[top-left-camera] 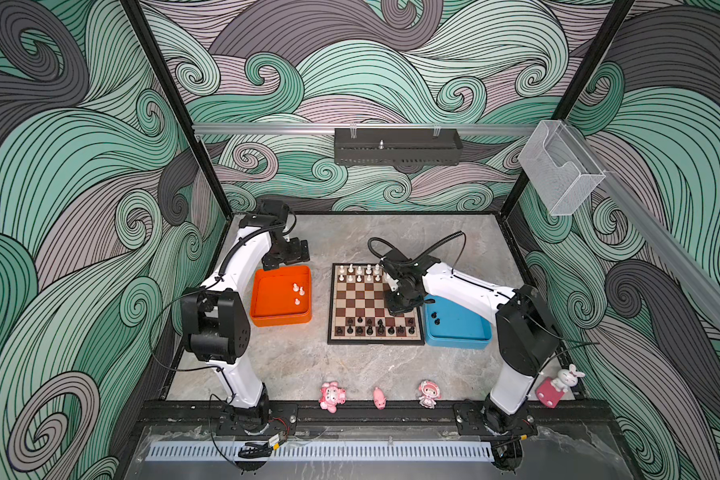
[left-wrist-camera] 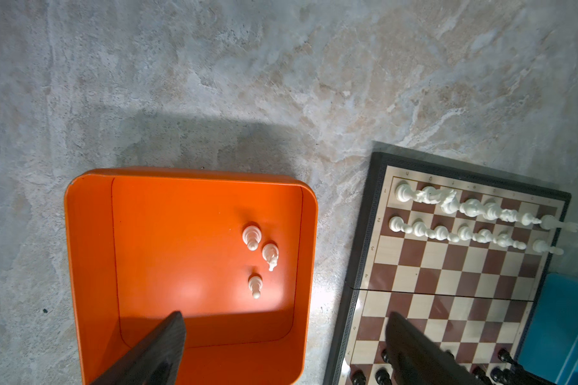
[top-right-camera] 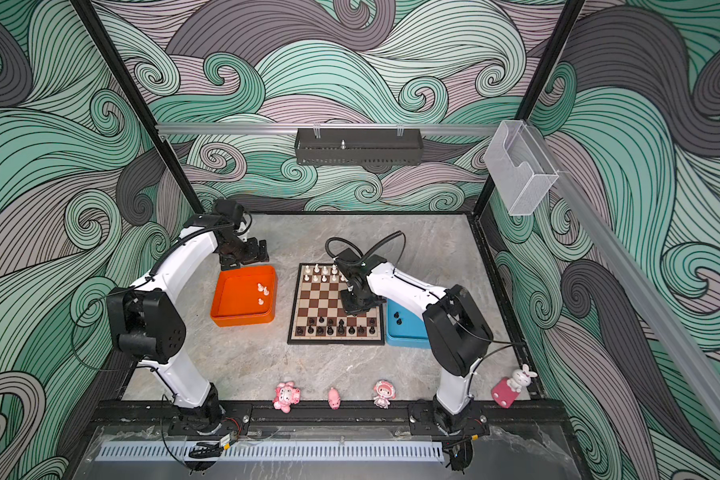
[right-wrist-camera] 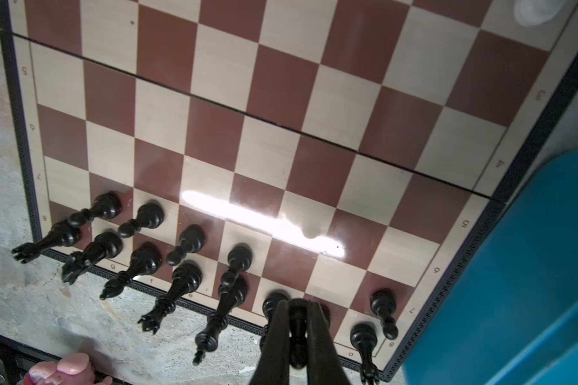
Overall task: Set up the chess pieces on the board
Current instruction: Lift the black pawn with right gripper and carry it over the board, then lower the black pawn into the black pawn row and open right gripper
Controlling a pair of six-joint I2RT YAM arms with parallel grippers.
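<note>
Right gripper point(right-wrist-camera: 297, 305): jaws drawn narrow on one black chessman point(right-wrist-camera: 297, 328), pinched by its slim stem. I hold it over the near-right part of the board point(right-wrist-camera: 281, 100), among the near rows. Whether its base rests on a square I cannot tell; my own fingers point(right-wrist-camera: 276, 333) hide it.

Other black pieces point(right-wrist-camera: 146, 216) stand upright in the two near rows, with gaps between them. The middle rows are bare squares. White pieces point(left-wrist-camera: 447, 213) stand in the two far rows.

Left gripper point(left-wrist-camera: 286, 315): jaws spread wide, nothing between them. It hangs above the far edge of the orange tray point(left-wrist-camera: 87, 266), apart from the board.

Orange tray: on the table point(top-left-camera: 292, 365), near the board's left edge but not touching it. Three unplaced white pieces point(left-wrist-camera: 252, 236) stand inside, close together, towards the wall nearest the board.

Blue tray point(top-left-camera: 458, 338): just beside the board's right edge. Two unplaced black pieces point(top-left-camera: 435, 318) lie in it, near its left wall.

Pink figurines point(top-left-camera: 332, 395): lined along the table's front edge, well apart from the board.
</note>
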